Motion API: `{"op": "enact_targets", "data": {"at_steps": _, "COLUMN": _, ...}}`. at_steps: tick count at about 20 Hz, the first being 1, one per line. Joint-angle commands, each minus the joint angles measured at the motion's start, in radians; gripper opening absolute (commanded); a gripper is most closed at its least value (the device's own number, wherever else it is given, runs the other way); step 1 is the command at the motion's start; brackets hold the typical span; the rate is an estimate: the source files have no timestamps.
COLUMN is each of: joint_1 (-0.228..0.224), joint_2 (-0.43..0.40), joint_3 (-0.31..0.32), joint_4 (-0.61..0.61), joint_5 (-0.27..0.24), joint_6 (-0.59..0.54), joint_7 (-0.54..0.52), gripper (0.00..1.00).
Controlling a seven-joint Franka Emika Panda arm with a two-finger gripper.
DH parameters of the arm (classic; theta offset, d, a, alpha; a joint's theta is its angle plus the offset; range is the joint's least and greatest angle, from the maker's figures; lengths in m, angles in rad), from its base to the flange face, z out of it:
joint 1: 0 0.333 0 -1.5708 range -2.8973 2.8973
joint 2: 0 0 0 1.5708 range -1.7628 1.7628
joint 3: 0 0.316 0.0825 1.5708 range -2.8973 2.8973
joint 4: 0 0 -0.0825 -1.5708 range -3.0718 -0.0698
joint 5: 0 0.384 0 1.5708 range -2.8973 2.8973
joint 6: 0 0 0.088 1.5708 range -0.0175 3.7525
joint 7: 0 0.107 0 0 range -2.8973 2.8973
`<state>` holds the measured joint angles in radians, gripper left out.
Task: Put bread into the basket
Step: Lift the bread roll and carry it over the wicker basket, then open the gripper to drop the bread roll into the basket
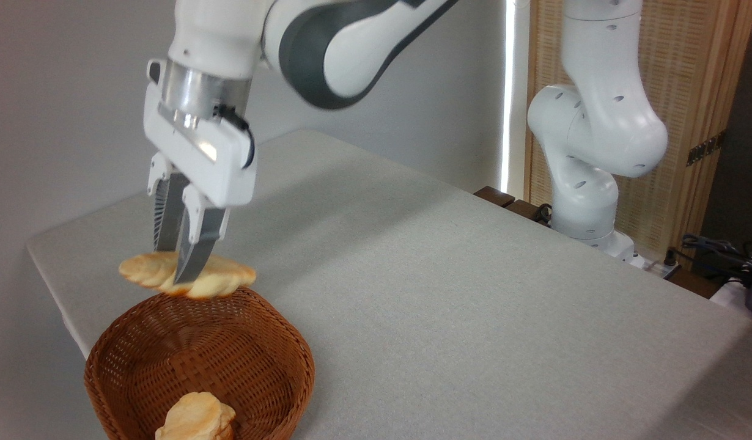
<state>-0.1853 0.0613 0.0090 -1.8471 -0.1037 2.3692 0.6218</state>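
Gripper [179,269] pointing down, fingers opening, arm bent.

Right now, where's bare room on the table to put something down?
The table is bare from the basket across to the arm's base. The near-left corner is crowded: basket, small bread piece, tool releasing the loaf.

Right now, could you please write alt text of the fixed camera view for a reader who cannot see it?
A white robot arm's gripper releases a long braided bread from its fingers, above the far rim of a round wicker basket on a grey table. A smaller bread piece already lies in the basket.
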Motion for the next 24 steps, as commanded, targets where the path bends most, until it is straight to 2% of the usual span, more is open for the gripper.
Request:
{"op": "enact_targets", "data": {"at_steps": 1, "joint_1": 0.0, "joint_2": 0.055, "joint_3": -0.01, "joint_4": 0.022, "joint_5": -0.013, "joint_6": 0.062, "joint_7": -0.001, "gripper": 1.0}}
{"op": "enact_targets", "data": {"at_steps": 7, "joint_1": 0.001, "joint_2": 0.087, "joint_3": -0.011, "joint_4": 0.022, "joint_5": -0.005, "joint_6": 0.071, "joint_7": 0.002, "gripper": 1.0}}
{"op": "enact_targets", "data": {"at_steps": 18, "joint_1": 0.015, "joint_2": 0.063, "joint_3": 0.005, "joint_4": 0.037, "joint_5": -0.005, "joint_6": 0.081, "joint_7": -0.001, "gripper": 1.0}}
{"op": "enact_targets", "data": {"at_steps": 20, "joint_1": 0.015, "joint_2": 0.026, "joint_3": 0.034, "joint_4": 0.04, "joint_5": -0.005, "joint_6": -0.005, "joint_7": -0.002, "gripper": 1.0}}
{"op": "enact_targets", "data": {"at_steps": 24, "joint_1": 0.015, "joint_2": -0.014, "joint_3": 0.037, "joint_4": 0.086, "joint_5": -0.005, "joint_6": -0.224, "joint_7": -0.022, "gripper": 1.0}}
